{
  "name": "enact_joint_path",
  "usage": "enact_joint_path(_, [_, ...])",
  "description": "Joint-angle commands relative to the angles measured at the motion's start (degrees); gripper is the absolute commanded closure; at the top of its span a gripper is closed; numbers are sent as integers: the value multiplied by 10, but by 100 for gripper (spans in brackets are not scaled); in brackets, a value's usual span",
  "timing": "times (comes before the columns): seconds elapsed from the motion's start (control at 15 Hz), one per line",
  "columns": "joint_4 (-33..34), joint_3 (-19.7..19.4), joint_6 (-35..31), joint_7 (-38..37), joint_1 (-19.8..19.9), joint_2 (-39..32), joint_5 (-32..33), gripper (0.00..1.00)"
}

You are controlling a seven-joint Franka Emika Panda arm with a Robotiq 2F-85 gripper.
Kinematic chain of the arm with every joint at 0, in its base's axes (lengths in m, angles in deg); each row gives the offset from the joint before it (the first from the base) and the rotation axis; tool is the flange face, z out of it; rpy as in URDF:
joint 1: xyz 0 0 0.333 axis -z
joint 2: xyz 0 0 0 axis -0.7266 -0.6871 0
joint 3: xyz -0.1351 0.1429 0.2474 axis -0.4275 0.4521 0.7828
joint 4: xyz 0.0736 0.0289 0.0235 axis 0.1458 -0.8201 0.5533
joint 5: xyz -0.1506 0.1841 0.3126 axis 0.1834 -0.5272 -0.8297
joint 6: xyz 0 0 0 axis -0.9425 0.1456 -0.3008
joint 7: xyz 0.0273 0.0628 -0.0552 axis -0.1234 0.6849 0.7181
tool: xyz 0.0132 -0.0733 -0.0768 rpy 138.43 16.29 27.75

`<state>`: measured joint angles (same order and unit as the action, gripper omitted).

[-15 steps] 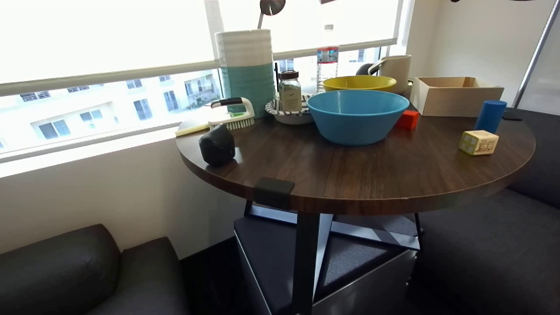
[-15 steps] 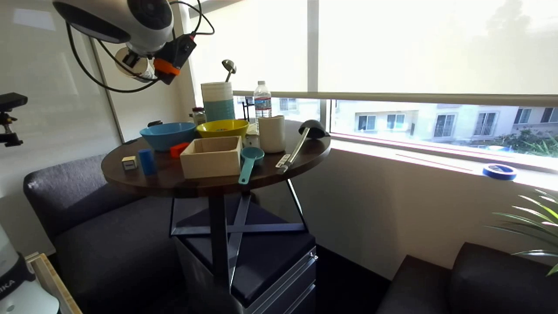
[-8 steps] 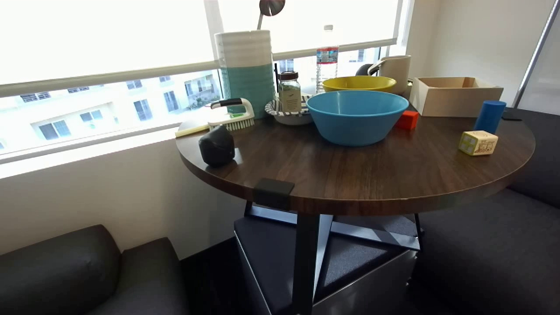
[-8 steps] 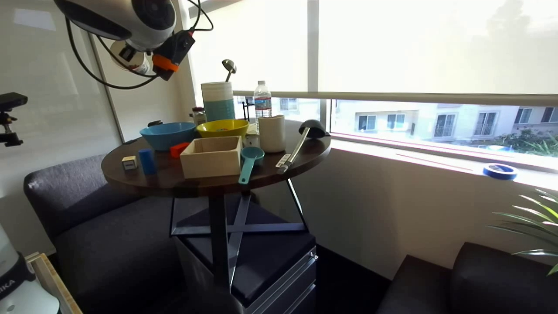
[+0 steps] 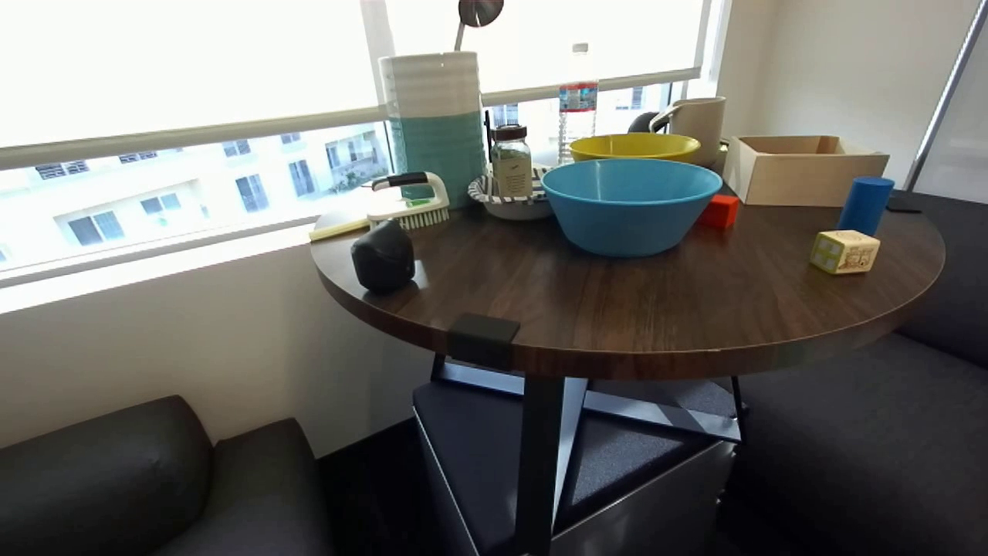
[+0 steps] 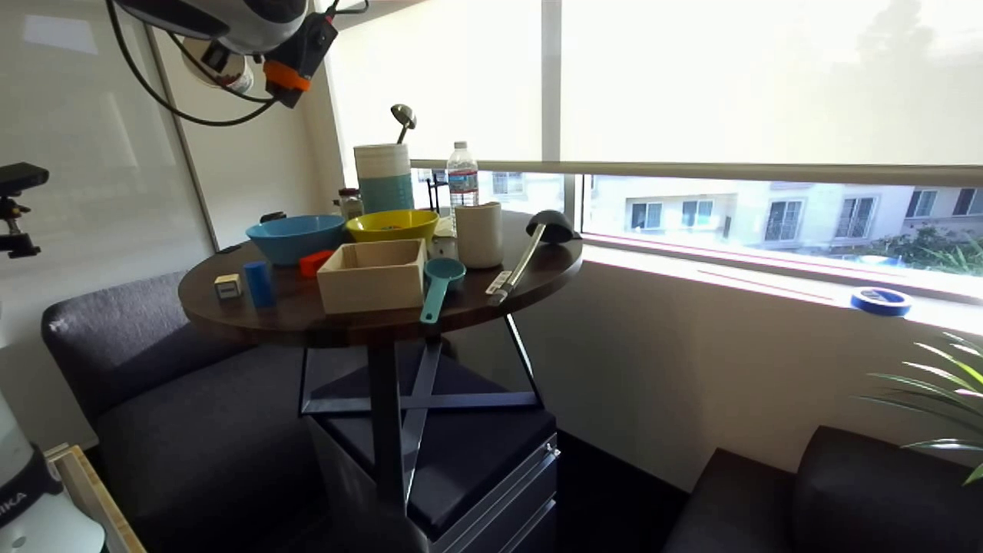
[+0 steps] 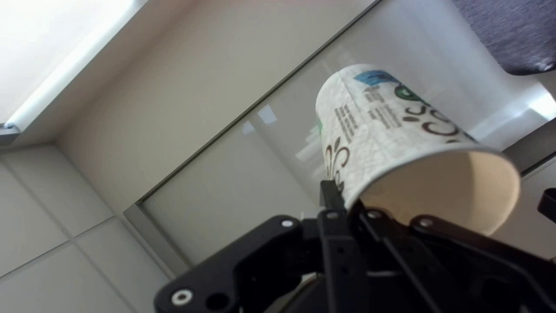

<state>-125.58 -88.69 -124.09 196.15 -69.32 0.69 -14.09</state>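
Note:
In the wrist view a white paper cup (image 7: pixel 378 117) with brown swirls and a blue patch lies tilted, its open mouth facing the camera. My gripper (image 7: pixel 347 202) is shut on the cup's wall near the rim. One black finger (image 7: pixel 332 195) presses outside; the other passes inside the mouth and is mostly hidden by the rim. High above the left of the table, in an exterior view, the cup (image 6: pixel 244 79) hangs partly behind the hand and a cable. The gripper's fingers are hard to make out there. No gripper shows in the remaining exterior view.
The round table (image 5: pixel 656 309) bears a blue bowl (image 5: pixel 629 216), yellow bowl (image 6: pixel 393 224), wooden box (image 6: pixel 372 288), red block (image 5: pixel 719 211), blue cylinder (image 5: pixel 866 205), alphabet cube (image 5: pixel 845 252), teal scoop (image 6: pixel 438 292), ladle (image 6: pixel 526 257), water bottle (image 6: pixel 461 180) and tall vase (image 5: pixel 436 131).
The arm has risen and shifted slightly left in an exterior view, carrying the cup along. Dark parts at the top edge of the remaining exterior view have gone. Objects on the table stay put.

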Motion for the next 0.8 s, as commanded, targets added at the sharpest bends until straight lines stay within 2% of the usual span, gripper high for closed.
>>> enact_joint_path(0.0, [13, -56, -87, 13, -96, 47, 42, 99])
enact_joint_path(0.13, [15, -95, -152, 13, -166, 74, 79, 99])
enact_joint_path(0.4, [0, -199, -272, 16, -338, 146, 193, 99])
enact_joint_path(0.47, [14, -157, -227, 0, -267, 98, 146, 97])
enact_joint_path(0.6, [10, -197, -257, 0, -329, 121, 175, 97])
enact_joint_path(0.73, [10, -205, -261, 1, -341, 127, 178, 97])
